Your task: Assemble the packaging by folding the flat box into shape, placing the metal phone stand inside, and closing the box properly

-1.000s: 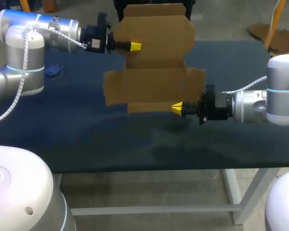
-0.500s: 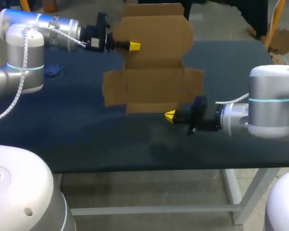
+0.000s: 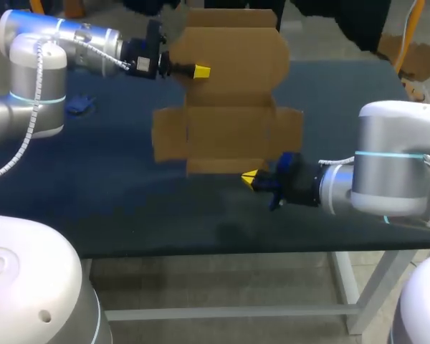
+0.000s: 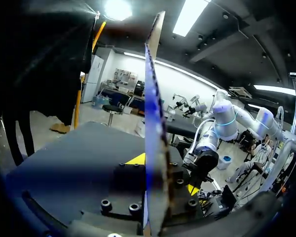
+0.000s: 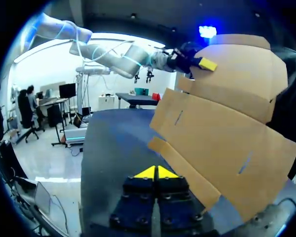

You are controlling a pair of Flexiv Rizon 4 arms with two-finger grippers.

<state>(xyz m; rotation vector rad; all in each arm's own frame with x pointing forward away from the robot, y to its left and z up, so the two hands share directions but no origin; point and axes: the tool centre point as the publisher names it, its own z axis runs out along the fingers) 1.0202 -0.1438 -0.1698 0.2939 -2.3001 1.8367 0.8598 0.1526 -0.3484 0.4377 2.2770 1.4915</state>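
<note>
Cardboard flat box (image 3: pixel 229 107) is held unfolded over the table (image 3: pixel 115 201), pinched at an upper flap by the left end effector (image 3: pixel 200 70), with the right end effector (image 3: pixel 250 177) closed empty near its lower edge; folding, loading and closing are judged undone.

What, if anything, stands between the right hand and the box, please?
Nothing visible does. The right hand, closed, is just off the near edge of the box, and only bare table shows between them. The left hand grips the box at its far part.
</note>
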